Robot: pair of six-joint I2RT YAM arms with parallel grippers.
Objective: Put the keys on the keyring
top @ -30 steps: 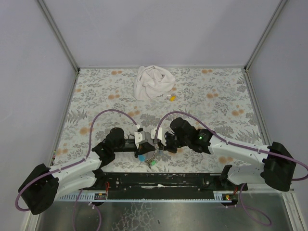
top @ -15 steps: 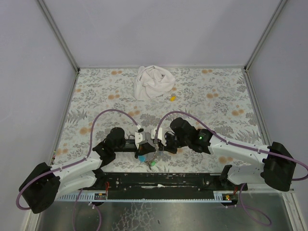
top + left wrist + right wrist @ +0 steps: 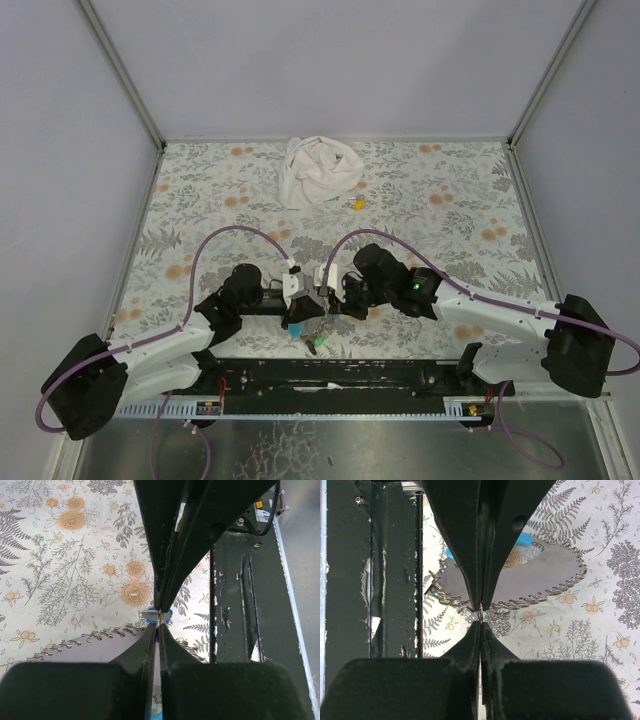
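The left arm point(image 3: 170, 355) has edged inward; the keys point(image 3: 314, 341) barely move, hanging under the keyring point(image 3: 547, 572) at the near edge of the table point(image 3: 450, 230). Left fingers point(image 3: 142, 650) and right fingers point(image 3: 469, 647) meet tip to tip, pinched shut on its wire. A white cloth point(image 3: 318, 172) lies far back.

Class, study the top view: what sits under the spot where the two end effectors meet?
A blue-capped key and a green-capped key show just below the left end effector and right end effector. What they pinch is hidden in that view.
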